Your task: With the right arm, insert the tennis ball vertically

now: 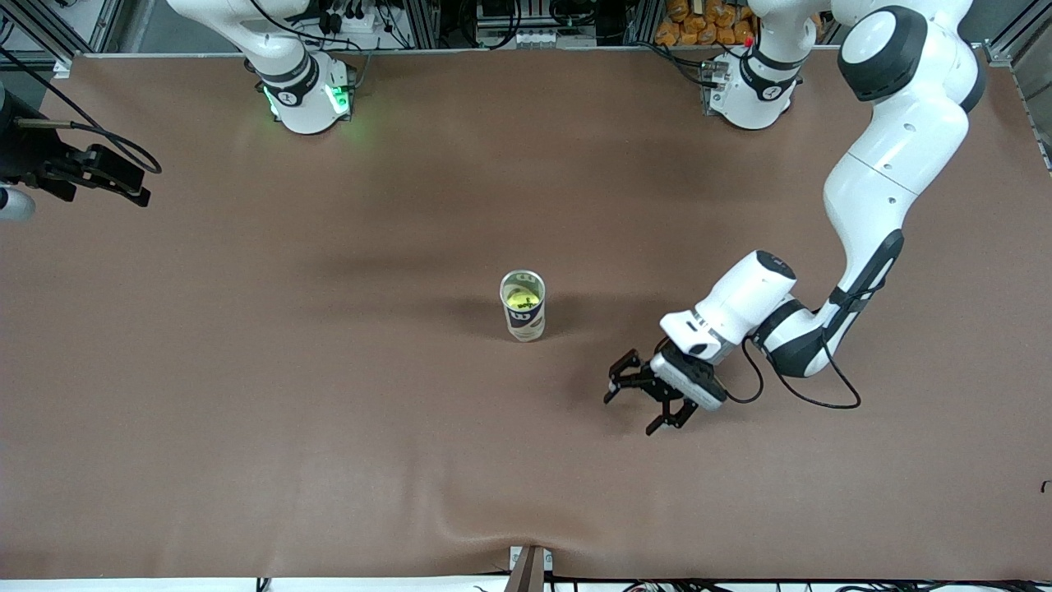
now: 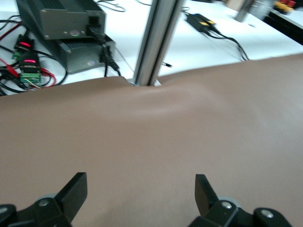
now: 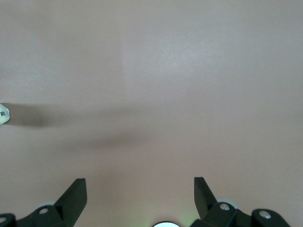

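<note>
The left claw point(image 2: 141, 198) is wide open, with its two black fingers point(image 2: 72, 195) far apart and nothing between them. Under it is the bare brown table point(image 2: 156, 142), which has a soft bump where its edge meets a shiny metal post point(image 2: 156, 42). Past the table's edge sit a grey metal box point(image 2: 71, 19) with black wires point(image 2: 106, 59) plugged in, some red and green plugs point(image 2: 27, 66), and a black and yellow box point(image 2: 202, 21) on a white surface.
</note>
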Motion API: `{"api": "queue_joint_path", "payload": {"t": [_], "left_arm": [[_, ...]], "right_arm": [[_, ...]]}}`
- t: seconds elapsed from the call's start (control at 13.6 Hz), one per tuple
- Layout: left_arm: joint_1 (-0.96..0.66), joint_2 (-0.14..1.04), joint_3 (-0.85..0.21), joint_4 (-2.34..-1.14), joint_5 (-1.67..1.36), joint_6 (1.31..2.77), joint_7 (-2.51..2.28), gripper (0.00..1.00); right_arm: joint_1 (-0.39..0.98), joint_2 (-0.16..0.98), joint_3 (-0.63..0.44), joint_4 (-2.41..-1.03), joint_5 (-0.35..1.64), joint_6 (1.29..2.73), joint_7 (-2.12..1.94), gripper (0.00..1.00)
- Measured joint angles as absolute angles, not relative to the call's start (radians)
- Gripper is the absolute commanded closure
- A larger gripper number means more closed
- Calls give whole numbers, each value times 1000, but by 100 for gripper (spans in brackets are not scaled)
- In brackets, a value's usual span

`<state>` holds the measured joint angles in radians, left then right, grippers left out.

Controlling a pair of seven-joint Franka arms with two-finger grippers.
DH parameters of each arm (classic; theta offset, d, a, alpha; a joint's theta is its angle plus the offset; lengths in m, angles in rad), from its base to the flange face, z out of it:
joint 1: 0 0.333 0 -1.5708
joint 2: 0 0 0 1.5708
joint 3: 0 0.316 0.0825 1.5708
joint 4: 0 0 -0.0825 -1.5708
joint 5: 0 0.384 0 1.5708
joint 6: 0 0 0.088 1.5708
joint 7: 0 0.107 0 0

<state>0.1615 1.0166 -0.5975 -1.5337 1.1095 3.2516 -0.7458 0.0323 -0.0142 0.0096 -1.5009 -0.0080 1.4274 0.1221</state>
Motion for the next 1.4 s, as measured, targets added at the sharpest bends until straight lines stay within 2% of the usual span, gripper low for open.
{"api": "queue_joint_path", "payload": {"t": [0.3,0.59,0.74,1.03,1.4], "left_arm": [[-42,1016,-579,-1348,785,2984,-751,0],[-63,1006,-577,-1294,608,2890,-756,0],[-66,971,-582,-1284,543,2794,-756,0],[-63,827,-580,-1279,431,2612,-756,0],[-56,573,-535,-1283,217,2169,-756,0]], "right_arm": [[32,-14,12,-1501,-4,1429,114,0],[32,-14,12,-1501,2,1441,77,0],[32,-14,12,-1501,2,1442,74,0],[32,-14,11,-1501,2,1446,73,0],[32,-13,11,-1501,2,1449,73,0]]}}
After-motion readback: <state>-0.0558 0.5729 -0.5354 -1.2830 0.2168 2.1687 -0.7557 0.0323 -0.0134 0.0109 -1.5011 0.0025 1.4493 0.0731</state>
